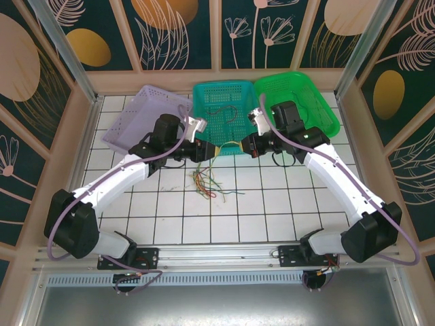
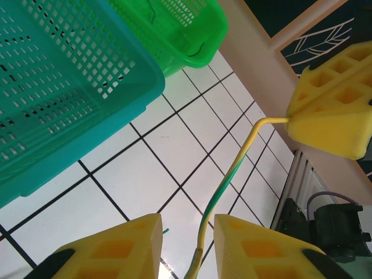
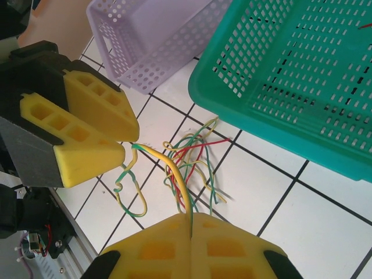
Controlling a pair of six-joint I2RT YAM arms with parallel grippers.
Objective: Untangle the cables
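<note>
On the left, the left gripper (image 2: 186,225) has its jaws apart, and the yellow-green wire (image 2: 224,186) runs between them unpinched. Below, the other cables (image 1: 206,182) lie in a loose knot on the white tiles, just in front of the teal basket (image 1: 224,85). Over on the right, the right gripper (image 3: 190,225) is clamped tight on that same wire. It looks like one strand is being drawn out. The left needs a firm pinch next, I'd say, before any pull.

overhead camera looks down; close wrist cameras share the teal basket (image 3: 290,75)
</note>
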